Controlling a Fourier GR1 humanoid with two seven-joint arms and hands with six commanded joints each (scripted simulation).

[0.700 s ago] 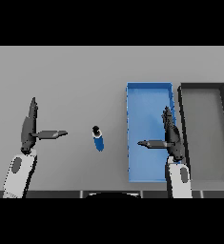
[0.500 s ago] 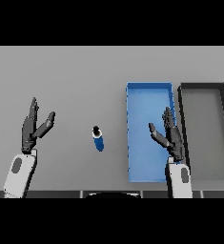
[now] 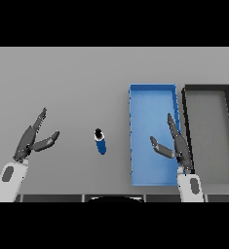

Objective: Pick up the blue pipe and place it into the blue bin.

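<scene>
A short blue pipe (image 3: pixel 101 141) with a dark cap stands on the grey table, left of the blue bin (image 3: pixel 152 97). The bin is an open rectangular tray and holds nothing. My left hand (image 3: pixel 32 140) hovers at the left, well apart from the pipe, fingers straight and thumb spread. Over the bin's near right corner is my right hand (image 3: pixel 177 144), open too, with its thumb pointing toward the pipe. Neither hand touches anything.
A dark grey bin (image 3: pixel 210 90) of similar size lies right beside the blue one, at the right edge of the table. The table's near edge runs just below both wrists.
Both thumbs have swung in from pointing straight sideways to a raised, angled pose. The left hand has tilted slightly inward. The pipe has not moved.
</scene>
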